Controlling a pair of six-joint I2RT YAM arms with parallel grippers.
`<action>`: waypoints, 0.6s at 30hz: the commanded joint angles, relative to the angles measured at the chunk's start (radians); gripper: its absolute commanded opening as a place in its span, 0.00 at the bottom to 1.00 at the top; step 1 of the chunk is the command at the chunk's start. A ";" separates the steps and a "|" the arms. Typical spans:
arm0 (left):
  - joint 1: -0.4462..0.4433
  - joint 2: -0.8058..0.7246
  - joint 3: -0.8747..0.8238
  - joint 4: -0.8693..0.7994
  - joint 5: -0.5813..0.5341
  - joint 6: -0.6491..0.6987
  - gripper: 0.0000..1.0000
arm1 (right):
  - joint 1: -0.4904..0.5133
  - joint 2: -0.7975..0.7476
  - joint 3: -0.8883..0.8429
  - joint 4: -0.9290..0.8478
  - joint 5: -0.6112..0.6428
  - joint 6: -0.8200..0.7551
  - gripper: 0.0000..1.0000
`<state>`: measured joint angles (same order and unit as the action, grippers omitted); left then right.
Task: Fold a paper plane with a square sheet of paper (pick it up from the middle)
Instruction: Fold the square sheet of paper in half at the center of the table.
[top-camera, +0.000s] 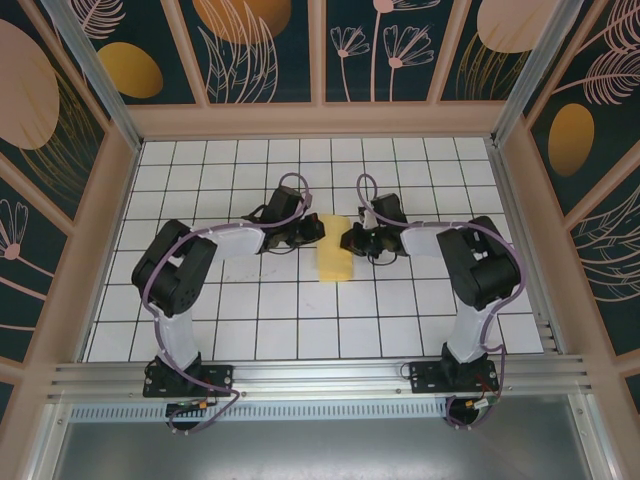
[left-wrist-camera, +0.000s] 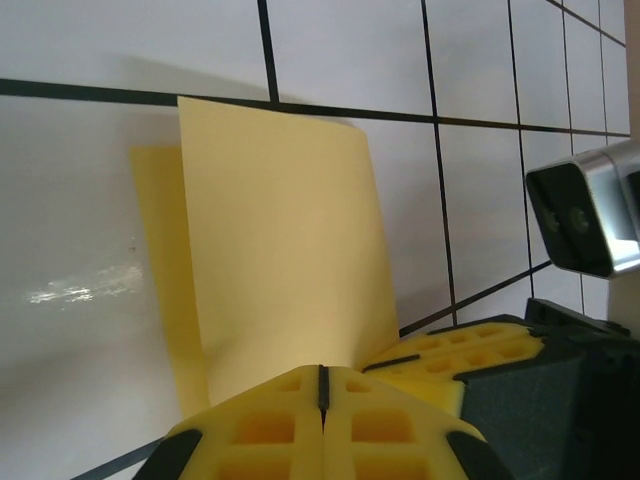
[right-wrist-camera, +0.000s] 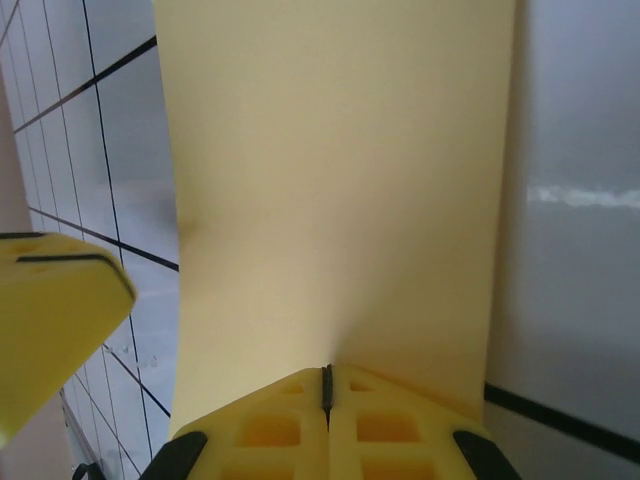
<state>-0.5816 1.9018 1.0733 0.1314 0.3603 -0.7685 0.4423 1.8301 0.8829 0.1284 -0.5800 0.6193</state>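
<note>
Arms angled inward — left gripper (left-wrist-camera: 322, 388) and right gripper (right-wrist-camera: 326, 382) pinch paper (top-camera: 335, 263).

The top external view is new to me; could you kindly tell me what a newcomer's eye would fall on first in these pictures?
The yellow sheet of paper stands out at the middle of the white tiled table. The left end effector and the right end effector come at it from either side, each shut on the paper. Behind the table, dark wall panels carry orange oval prints.
</note>
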 joint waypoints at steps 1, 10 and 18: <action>0.006 0.038 -0.007 0.034 0.046 -0.009 0.02 | 0.006 -0.076 -0.032 -0.079 0.001 -0.047 0.00; -0.012 0.078 -0.014 0.045 0.062 -0.013 0.00 | 0.020 -0.116 -0.090 -0.144 -0.086 -0.111 0.00; -0.018 0.091 -0.022 0.058 0.057 -0.025 0.00 | 0.021 -0.102 -0.101 -0.189 -0.089 -0.157 0.00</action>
<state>-0.5953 1.9797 1.0649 0.1642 0.4088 -0.7795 0.4583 1.7432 0.7990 -0.0181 -0.6529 0.5026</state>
